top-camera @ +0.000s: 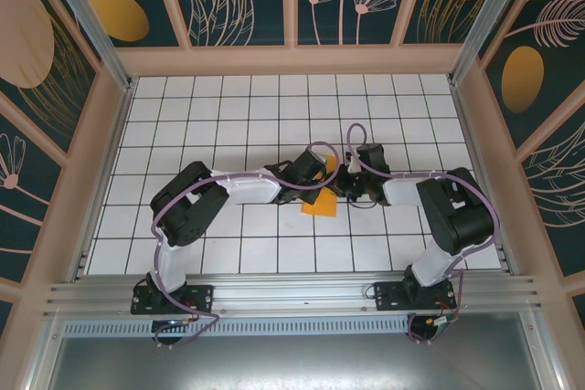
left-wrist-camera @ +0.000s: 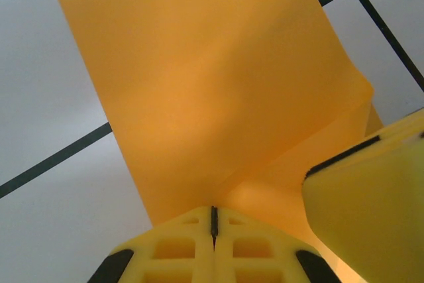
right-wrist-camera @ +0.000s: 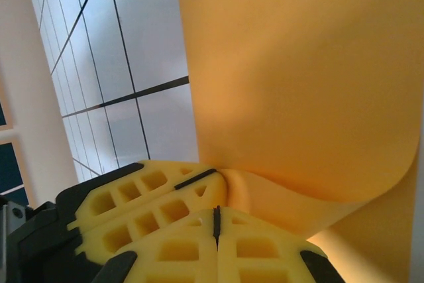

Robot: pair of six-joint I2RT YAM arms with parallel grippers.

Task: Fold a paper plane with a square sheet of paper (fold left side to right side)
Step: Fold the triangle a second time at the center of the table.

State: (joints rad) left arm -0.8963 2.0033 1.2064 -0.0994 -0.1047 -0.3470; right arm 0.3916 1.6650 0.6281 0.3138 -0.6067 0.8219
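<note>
The gridded table (top-camera: 183,134) has open tiles on every side, its walls (top-camera: 111,134) well apart. At its middle lies the paper (top-camera: 322,205), bright orange, smooth and curled over itself. The left gripper (left-wrist-camera: 213,225) and right gripper (right-wrist-camera: 216,223), just beside each other, half hide it, each pinching it with closed jaws.

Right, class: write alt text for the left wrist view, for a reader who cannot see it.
Shut yellow jaws of the left arm, at bottom centre, pinch the near edge of an orange sheet of paper that curls over a white table with black lines. The right arm's jaws sit at lower right.
</note>
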